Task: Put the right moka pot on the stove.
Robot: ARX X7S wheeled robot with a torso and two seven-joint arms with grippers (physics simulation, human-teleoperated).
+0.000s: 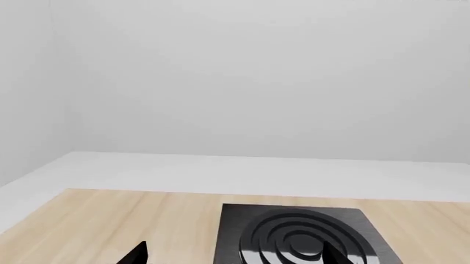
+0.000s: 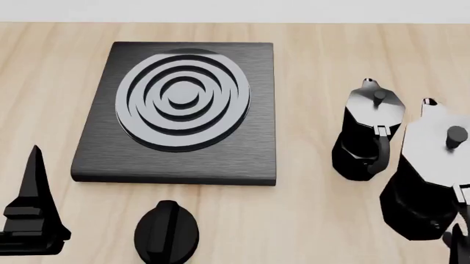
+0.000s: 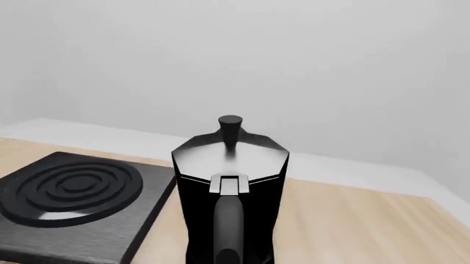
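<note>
At lower right of the head frame: the right moka pot (image 2: 430,176) is held up off the wooden counter (image 2: 316,49) by the right gripper, partly cut by the frame edge. Just beside it, up and left, the other moka pot (image 2: 367,137); the two overlap in view, contact not clear. The stove (image 2: 257,110) lies at centre-left, rings bare, nothing on it. Small black knob (image 2: 167,231) below the stove's lower edge.

Right wrist view: the pot fills the centre, its handle (image 3: 229,220) facing the camera, lid knob above. The stove shows at that frame's lower left, near the pot. Right gripper: only a dark sliver at the head frame's bottom right corner; fingers pinching the handle.

Left gripper (image 2: 33,214) sits at lower left of the head frame, well apart from both pots; jaw open. Left wrist view shows the stove's ring and bare wood.

Judgement: step in hand is the carry; handle grasped, pot already lifted. Next move calls for a firm hold on the handle, a carry leftward to the rings, then setting the pot down.
</note>
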